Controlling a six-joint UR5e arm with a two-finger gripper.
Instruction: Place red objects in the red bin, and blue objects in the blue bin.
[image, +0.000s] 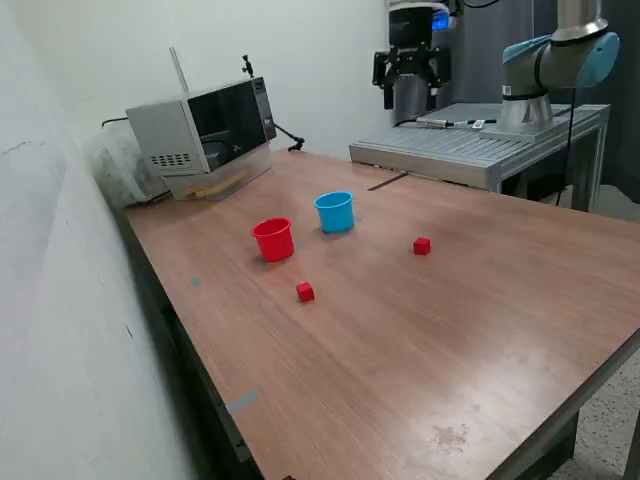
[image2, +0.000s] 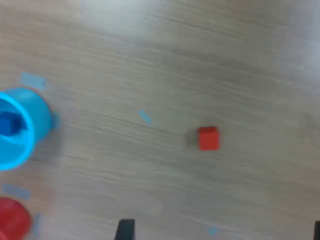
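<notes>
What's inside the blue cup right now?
The wrist view shows a dark blue cube inside the blue cup. The picture edge cuts the cup off, so a second cube there can't be confirmed. In the exterior view the cup's wall hides its contents.

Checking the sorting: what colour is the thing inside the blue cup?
Dark blue, inside the blue cup; the wrist view shows it best.

A broad brown wood-grain tabletop (image: 420, 350) fills the room's middle, butted against a plain off-white wall (image: 60, 300) on the exterior view's left. At its far corner sits a silver microwave oven with a dark glass door (image: 205, 130). Beyond it stands a grey ribbed metal bench (image: 470, 145). Speckled pale floor (image: 610, 440) shows lower right.
</notes>
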